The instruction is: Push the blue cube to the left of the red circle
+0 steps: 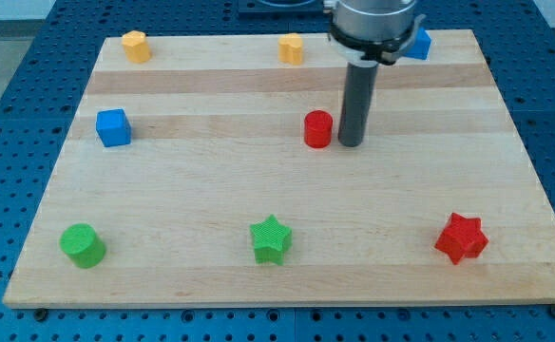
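Observation:
The blue cube (113, 127) sits near the board's left edge, in the upper half. The red circle (317, 129), a short red cylinder, stands near the middle of the board, far to the cube's right at about the same height in the view. My tip (351, 144) rests on the board just right of the red circle, very close to it, with perhaps a thin gap. The tip is far from the blue cube.
Two orange blocks (136, 46) (291, 48) sit along the top edge. Another blue block (417, 43) is at the top right, partly behind the arm. A green cylinder (82, 245), a green star (271, 238) and a red star (461, 237) line the bottom.

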Available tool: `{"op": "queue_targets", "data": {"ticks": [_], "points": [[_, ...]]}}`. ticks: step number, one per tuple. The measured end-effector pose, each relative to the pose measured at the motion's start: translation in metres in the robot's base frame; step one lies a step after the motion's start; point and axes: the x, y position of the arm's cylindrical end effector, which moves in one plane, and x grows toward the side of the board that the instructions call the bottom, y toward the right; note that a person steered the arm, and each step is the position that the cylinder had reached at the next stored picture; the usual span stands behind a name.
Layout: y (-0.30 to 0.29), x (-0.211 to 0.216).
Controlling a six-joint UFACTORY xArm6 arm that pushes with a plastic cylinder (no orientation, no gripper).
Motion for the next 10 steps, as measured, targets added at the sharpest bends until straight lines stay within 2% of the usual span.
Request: {"op": "queue_targets", "data": {"ticks": [2, 3, 4, 8, 9, 10], "points": [[-0.023, 0.001], [-0.041, 0.023], [-0.081, 0.039], [-0.324, 0.039], [-0.363, 0.030], [-0.374, 0.020]]}}
